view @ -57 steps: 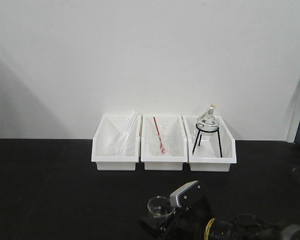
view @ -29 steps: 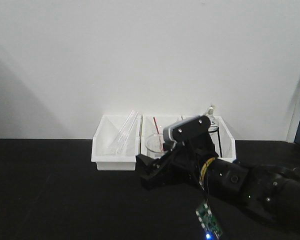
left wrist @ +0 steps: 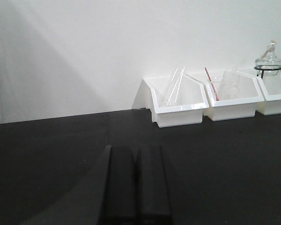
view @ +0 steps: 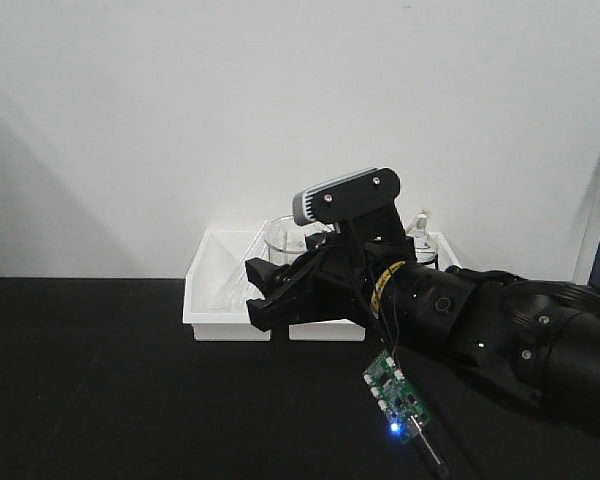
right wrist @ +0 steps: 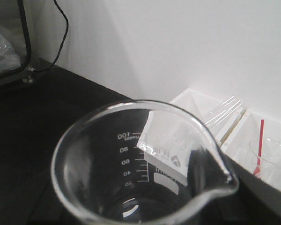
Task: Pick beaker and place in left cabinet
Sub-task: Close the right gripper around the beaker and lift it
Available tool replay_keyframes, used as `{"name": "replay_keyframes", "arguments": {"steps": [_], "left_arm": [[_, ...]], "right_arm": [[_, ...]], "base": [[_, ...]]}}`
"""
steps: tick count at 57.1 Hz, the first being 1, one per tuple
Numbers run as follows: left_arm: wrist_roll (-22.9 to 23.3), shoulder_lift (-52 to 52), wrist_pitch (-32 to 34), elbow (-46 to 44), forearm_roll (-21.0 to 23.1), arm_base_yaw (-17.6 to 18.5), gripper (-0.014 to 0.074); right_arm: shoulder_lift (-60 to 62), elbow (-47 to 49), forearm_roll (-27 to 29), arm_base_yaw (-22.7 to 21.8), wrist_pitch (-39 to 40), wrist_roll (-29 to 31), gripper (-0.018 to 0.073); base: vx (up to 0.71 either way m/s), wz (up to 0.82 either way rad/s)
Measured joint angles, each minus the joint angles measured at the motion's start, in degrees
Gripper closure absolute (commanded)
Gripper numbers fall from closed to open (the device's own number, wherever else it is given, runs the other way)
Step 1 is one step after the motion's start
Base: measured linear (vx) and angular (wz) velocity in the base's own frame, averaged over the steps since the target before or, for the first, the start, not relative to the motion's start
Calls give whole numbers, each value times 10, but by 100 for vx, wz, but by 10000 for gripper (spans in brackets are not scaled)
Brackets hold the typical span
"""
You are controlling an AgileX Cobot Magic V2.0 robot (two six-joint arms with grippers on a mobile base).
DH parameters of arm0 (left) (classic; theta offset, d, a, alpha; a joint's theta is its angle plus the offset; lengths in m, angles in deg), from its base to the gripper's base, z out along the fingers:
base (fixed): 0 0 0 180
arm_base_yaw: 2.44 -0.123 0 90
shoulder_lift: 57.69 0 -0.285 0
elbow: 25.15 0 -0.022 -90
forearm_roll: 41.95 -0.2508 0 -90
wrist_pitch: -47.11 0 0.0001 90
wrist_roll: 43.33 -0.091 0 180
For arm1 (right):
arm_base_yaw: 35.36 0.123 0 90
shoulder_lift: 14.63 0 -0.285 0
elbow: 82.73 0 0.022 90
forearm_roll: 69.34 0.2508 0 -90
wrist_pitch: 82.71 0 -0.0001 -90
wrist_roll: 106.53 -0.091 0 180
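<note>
Because the small clear glass beaker [right wrist: 131, 164] with printed graduations is light, slick and breakable, a steady hold low on its wall suits it. It hangs mid-frame in the front view, clamped in the black right gripper [view: 262, 292]. At the bottom centre of its wrist view, the left gripper [left wrist: 136, 154] has its fingers together.

Beaker [view: 285, 236] higher in right tool [view: 265, 291]

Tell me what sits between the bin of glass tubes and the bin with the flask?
A third white bin, holding a clear beaker with a red rod; the left wrist view shows it best.
</note>
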Motion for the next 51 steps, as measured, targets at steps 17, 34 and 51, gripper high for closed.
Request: {"name": "replay_keyframes", "arguments": {"steps": [17, 34, 51], "left_arm": [[0, 0, 0, 0, 0, 0, 595], [0, 0, 0, 0, 0, 0, 595], [0, 0, 0, 0, 0, 0, 595]], "right_arm": [[0, 0, 0, 0, -6, 0, 503], [-1, 0, 1, 0, -7, 0, 503], [-1, 0, 1, 0, -8, 0, 503]], "base": [[0, 0], [0, 0], [-3, 1]]}}
